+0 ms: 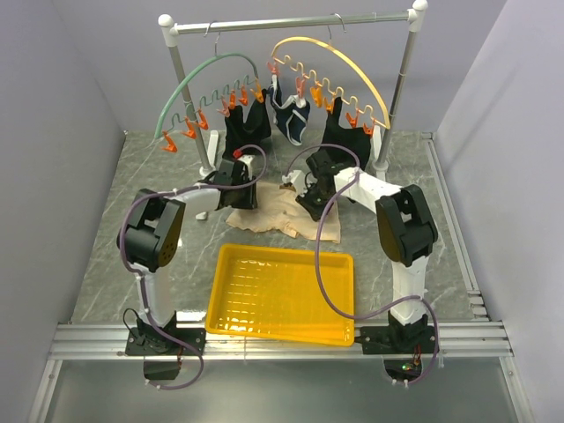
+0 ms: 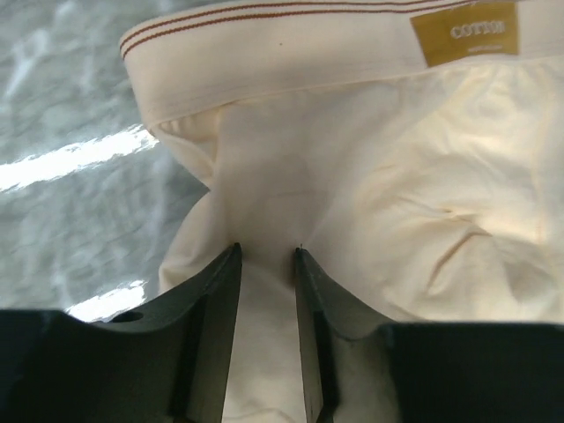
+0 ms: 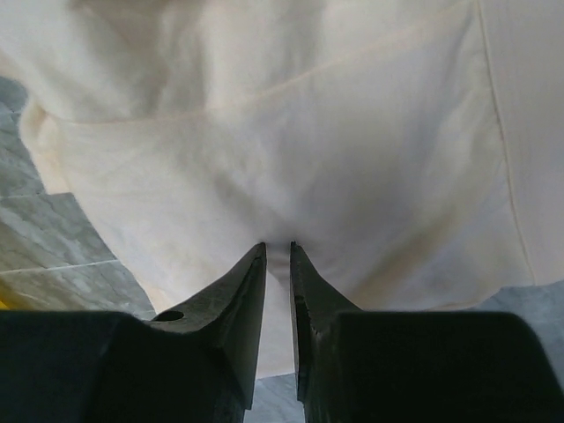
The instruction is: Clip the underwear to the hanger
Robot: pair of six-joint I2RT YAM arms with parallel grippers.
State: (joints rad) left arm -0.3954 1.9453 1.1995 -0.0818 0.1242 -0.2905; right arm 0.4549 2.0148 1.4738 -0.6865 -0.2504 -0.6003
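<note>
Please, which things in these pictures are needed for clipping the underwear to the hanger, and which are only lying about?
Needed:
- beige cotton underwear
- green arc-shaped hanger with orange clips

Not needed:
- yellow plastic tray
- yellow arc-shaped hanger
- two black garments
- navy white-trimmed brief

My left gripper [image 1: 247,181] and right gripper [image 1: 304,192] are down at the beige underwear [image 1: 282,218] on the marble table [image 1: 159,176]; yellow tray [image 1: 282,253] nearer me, green hanger [image 1: 204,72] on the rail [image 1: 291,22] behind.

Grey marbled table [image 1: 99,273] carries beige underwear [image 1: 278,216] and yellow tray [image 1: 282,286]
</note>
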